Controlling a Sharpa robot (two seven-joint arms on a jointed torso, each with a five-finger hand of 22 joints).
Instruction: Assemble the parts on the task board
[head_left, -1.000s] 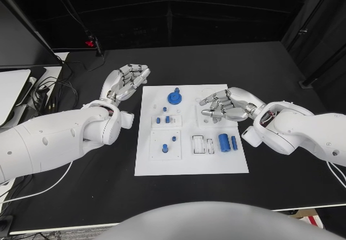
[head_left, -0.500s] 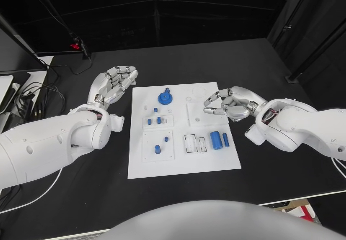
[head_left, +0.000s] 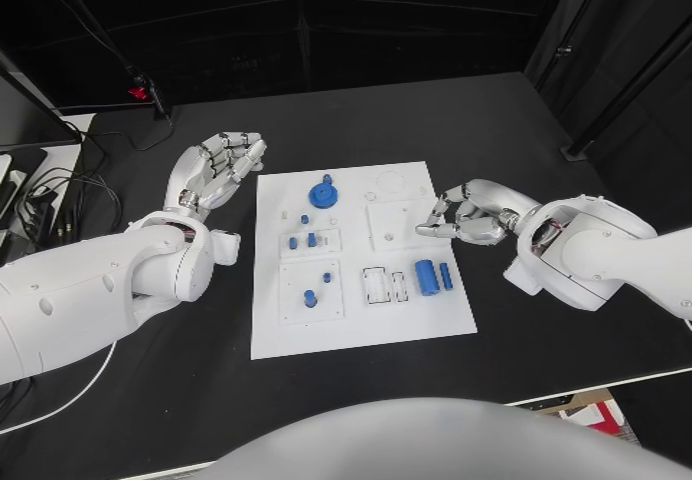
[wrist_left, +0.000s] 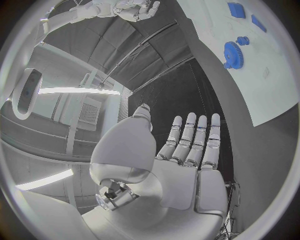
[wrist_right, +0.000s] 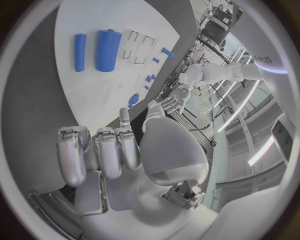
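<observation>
Nearby, task board (head_left: 361, 310) beside right hand (head_left: 464, 218) (curled).

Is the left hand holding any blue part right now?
No: in the left wrist view the left hand has straight, spread fingers with nothing in them, away from the task board.

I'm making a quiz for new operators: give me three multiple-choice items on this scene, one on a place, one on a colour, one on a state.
1. Where is the gear on the board?
A. far end
B. near end
C. off the board

2. What colour is the large cylinder?
A. red
B. blue
C. green

3. How is the left hand?
A. holding the gear
B. fingers curled shut
C. open, fingers straight

Key: 1 A, it lies at the end away from the robot. 2 B, plainly blue. 3 C, the left wrist view shows fingers extended, nothing held.
</observation>
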